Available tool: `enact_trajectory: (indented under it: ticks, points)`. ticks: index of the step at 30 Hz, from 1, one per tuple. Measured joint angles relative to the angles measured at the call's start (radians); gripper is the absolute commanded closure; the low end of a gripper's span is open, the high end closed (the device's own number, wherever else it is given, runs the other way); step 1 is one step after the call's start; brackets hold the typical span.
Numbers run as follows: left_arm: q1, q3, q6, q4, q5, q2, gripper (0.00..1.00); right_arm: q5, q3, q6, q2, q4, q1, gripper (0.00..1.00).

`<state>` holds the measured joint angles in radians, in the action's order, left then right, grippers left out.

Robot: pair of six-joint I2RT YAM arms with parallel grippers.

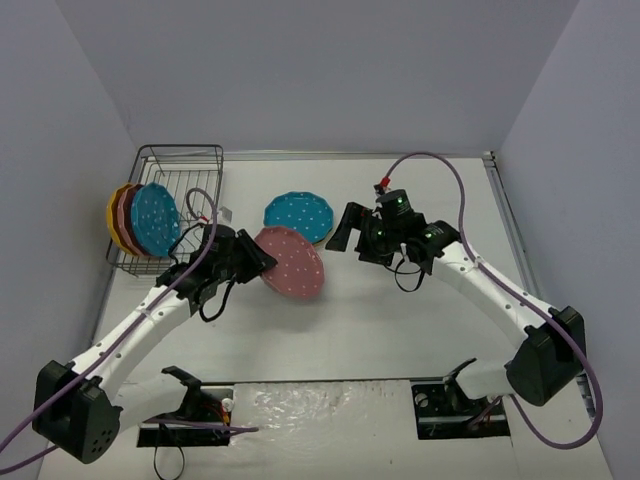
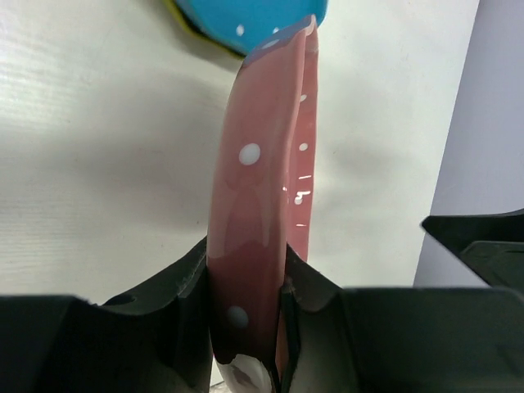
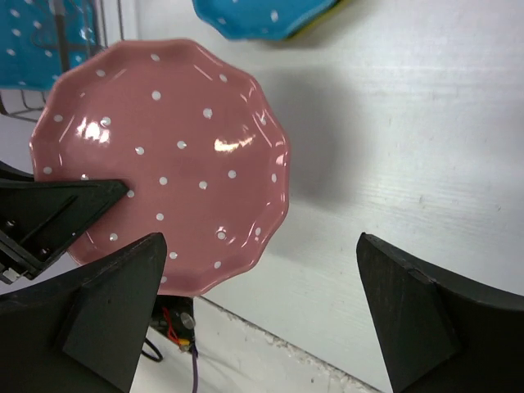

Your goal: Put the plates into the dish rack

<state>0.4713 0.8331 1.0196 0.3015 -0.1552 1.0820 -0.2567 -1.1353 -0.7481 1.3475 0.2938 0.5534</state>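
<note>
A pink polka-dot plate [image 1: 292, 263] hangs tilted above the table, and my left gripper [image 1: 252, 258] is shut on its left rim. In the left wrist view the plate [image 2: 255, 188] stands edge-on between the jaws of the left gripper [image 2: 246, 286]. My right gripper [image 1: 352, 236] is open just right of the plate and touches nothing. In the right wrist view the plate [image 3: 164, 155] lies ahead of the wide-apart right gripper [image 3: 260, 244]. The dish rack [image 1: 190, 180] stands at the back left. Four plates lean upright in it, the teal one [image 1: 155, 218] in front.
A teal plate [image 1: 298, 212] lies flat on the table behind the pink one, with a yellow rim [image 3: 319, 24] showing under it. Walls enclose the table on three sides. The left gripper's finger [image 3: 57, 213] shows in the right wrist view.
</note>
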Motion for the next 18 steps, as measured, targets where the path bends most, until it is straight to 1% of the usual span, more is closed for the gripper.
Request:
enact_trajectory:
  ticks: [5, 8, 12, 14, 18]
  points:
    - [0.000, 0.154, -0.161, 0.155, 0.057, 0.008, 1.00, 0.013, -0.066, 0.082, -0.047, 0.041, -0.107, 0.00]
    - [0.000, 0.282, -0.284, 0.262, 0.104, 0.035, 1.00, 0.014, -0.090, 0.139, -0.058, 0.066, -0.181, 0.00]
    - [-0.011, 0.419, -0.443, 0.340, 0.195, 0.059, 1.00, 0.032, -0.124, 0.209, -0.060, 0.090, -0.240, 0.00]
    - [-0.037, 0.476, -0.520, 0.377, 0.232, 0.069, 1.00, 0.034, -0.141, 0.236, -0.060, 0.094, -0.246, 0.00]
    - [-0.135, 0.592, -0.658, 0.438, 0.290, 0.112, 1.00, 0.030, -0.150, 0.282, -0.058, 0.095, -0.246, 0.00]
